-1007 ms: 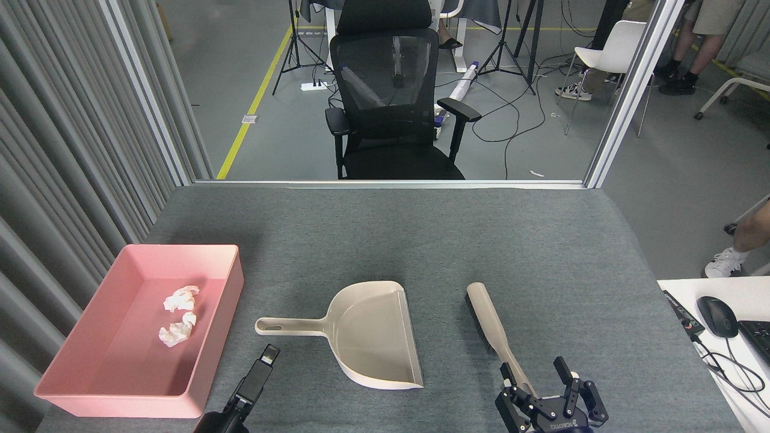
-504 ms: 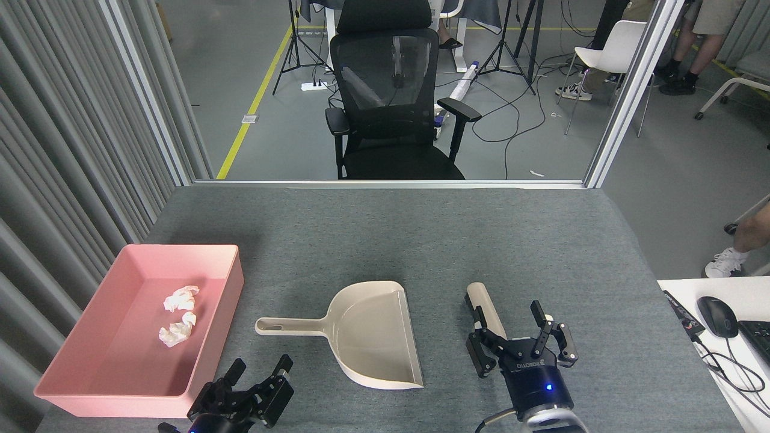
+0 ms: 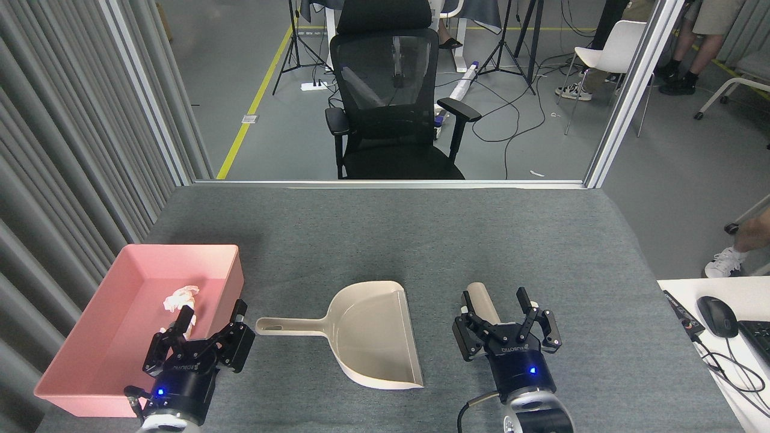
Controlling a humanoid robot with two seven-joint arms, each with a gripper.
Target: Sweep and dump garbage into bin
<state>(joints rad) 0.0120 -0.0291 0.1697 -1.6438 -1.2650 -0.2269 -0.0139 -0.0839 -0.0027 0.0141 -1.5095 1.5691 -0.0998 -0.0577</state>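
Two grippers, both spread wide and empty: the left gripper (image 3: 207, 316) hangs over the bin (image 3: 72, 361) rim, garbage (image 3: 179, 297) just beyond it; the right gripper (image 3: 498, 305) hovers well above the brush (image 3: 480, 297).

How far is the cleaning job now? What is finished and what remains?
The garbage already lies inside the bin, and the dustpan sits empty on the table. Nothing is in hand: the left gripper and right gripper are both open. No garbage shows on the table, so little looks left.
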